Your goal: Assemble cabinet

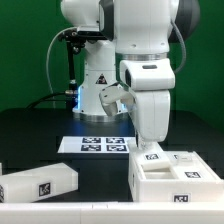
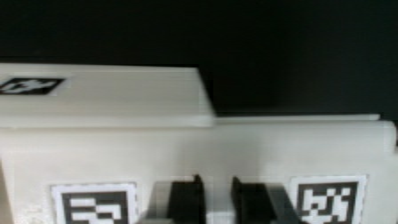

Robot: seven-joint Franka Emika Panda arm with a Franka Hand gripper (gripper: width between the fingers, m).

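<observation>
We see a white cabinet [image 1: 175, 172] with small black-and-white square tags, a white loose cabinet piece [image 1: 38, 183] with black-and-white tags, a white marker board [image 1: 95, 145] with black-and-white tags, a black table [image 1: 35, 135], a white robot arm [image 1: 145, 40], a green wall [image 1: 25, 50]

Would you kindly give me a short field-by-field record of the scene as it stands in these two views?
end effector: shut, pointing down at the top of the large cabinet piece
large cabinet piece: white, tagged, on the table at the exterior view's right
loose cabinet block: white, tagged, lying apart at the exterior view's left
marker board: flat on the table, farther back, between the two pieces
table: dark surface
grip: a thin white part is clamped
</observation>
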